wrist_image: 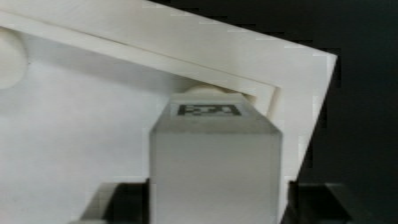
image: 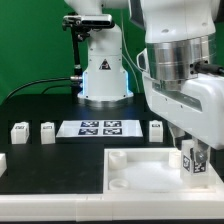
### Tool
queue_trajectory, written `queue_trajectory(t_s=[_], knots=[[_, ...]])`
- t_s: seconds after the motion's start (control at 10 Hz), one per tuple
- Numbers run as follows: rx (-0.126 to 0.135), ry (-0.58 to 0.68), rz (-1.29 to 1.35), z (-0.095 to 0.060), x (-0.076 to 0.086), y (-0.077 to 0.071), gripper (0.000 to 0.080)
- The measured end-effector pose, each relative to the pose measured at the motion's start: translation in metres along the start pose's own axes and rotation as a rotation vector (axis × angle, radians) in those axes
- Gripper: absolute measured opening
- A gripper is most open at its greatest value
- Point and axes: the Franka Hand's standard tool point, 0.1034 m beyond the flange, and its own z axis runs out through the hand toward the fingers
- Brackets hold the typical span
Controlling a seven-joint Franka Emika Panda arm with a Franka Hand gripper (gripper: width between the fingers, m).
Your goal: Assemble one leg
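My gripper [image: 193, 160] is shut on a white leg [image: 189, 163] with a black-and-white tag, held upright over the corner of the large white tray part [image: 140, 168] at the exterior view's right. In the wrist view the leg [wrist_image: 217, 150] fills the middle, its tagged end close to the tray's inner corner [wrist_image: 267, 95]; dark fingers [wrist_image: 128, 205] press its sides. Three more legs stand on the black table: two at the exterior view's left [image: 20, 131] [image: 47, 131] and one [image: 156, 128] right of the marker board.
The marker board [image: 100, 127] lies flat behind the tray. The robot's base [image: 103, 70] stands at the back. A white piece [image: 3, 162] shows at the exterior view's left edge.
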Motion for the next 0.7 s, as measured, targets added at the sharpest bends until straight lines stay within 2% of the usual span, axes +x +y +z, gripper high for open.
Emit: queue_trajectory(t_s=[0.1,0.2,0.3,0.6,0.7], knots=[[0.000,0.000,-0.039,0.0002,-0.0002,0.0000,0.0500],[-0.001,0.001,-0.079,0.0004,-0.0005,0.0001,0.0500],[-0.002,0.001,-0.220,0.0011,-0.0007,0.0003,0.0616],[-0.013,-0.006,-0.553,0.0015,-0.0073,-0.0010,0.0649],[-0.027,-0.003,-0.702,0.0010,-0.0090,-0.0015,0.0649]])
